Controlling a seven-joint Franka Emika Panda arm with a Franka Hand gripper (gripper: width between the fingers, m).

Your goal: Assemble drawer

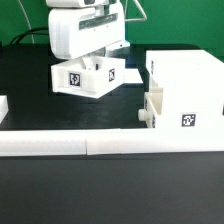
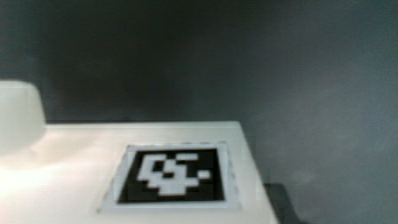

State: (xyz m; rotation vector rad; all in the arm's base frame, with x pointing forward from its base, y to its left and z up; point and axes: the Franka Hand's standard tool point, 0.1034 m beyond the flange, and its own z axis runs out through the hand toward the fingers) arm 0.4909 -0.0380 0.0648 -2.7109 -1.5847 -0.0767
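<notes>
A small white open-top tray (image 1: 85,78) with square tags on two sides hangs tilted just above the black table, left of centre in the exterior view. My gripper (image 1: 90,56) reaches down into it from above and is shut on its wall. The wrist view shows a flat white face of this tray (image 2: 71,165) with a black-and-white tag (image 2: 173,175); my fingertips are not plainly seen there. The large boxy housing (image 1: 185,80) stands at the exterior view's right with a tag (image 1: 187,120) on its front. A second small tray (image 1: 150,108) sits at the housing's lower left opening.
A long low white border wall (image 1: 100,143) runs across the front of the table. A white piece (image 1: 3,105) shows at the exterior view's left edge. A black cable (image 1: 140,15) hangs behind the arm.
</notes>
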